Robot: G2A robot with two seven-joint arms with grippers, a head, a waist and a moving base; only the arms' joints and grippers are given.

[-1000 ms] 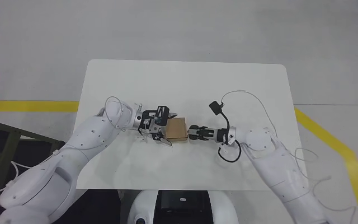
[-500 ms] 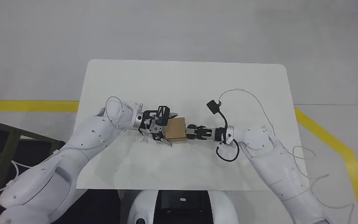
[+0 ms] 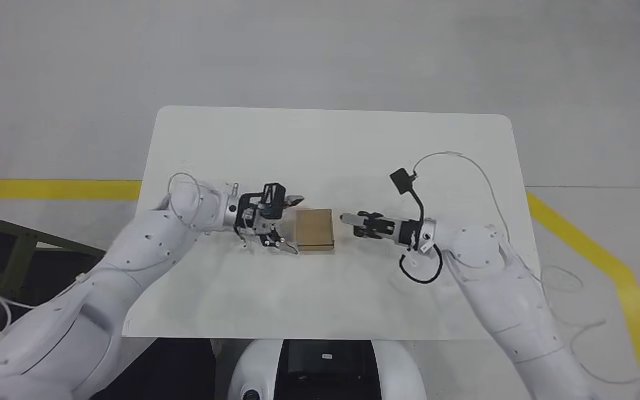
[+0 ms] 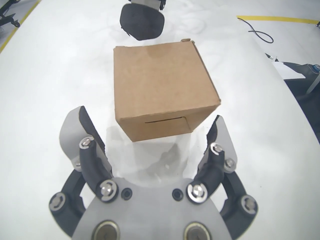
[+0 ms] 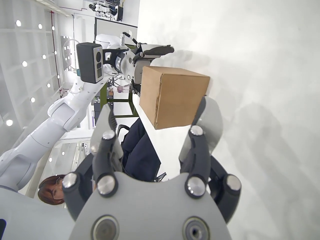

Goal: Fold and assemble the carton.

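**Carton stands closed between two open claws**

Carton sits on the white counter, just below the centre of the top view. It is a plain brown cube with all visible faces shut. The left wrist view shows a tuck slot cut across the face nearest that camera, and a small tab pokes up at the far upper corner.

The left claw is just beside the carton's left-hand face in the top view. Its fingers are spread wider than the box and grip nothing. The right claw faces the opposite side with a small gap. It too is spread and empty, and it is rolled onto its side so that one finger lies low by the counter.

The two claws have let go of the box and are backing away from it. The folding looks largely done. That raised tab may still need pushing flat, and a one-sided push could slide the light box across the smooth counter.
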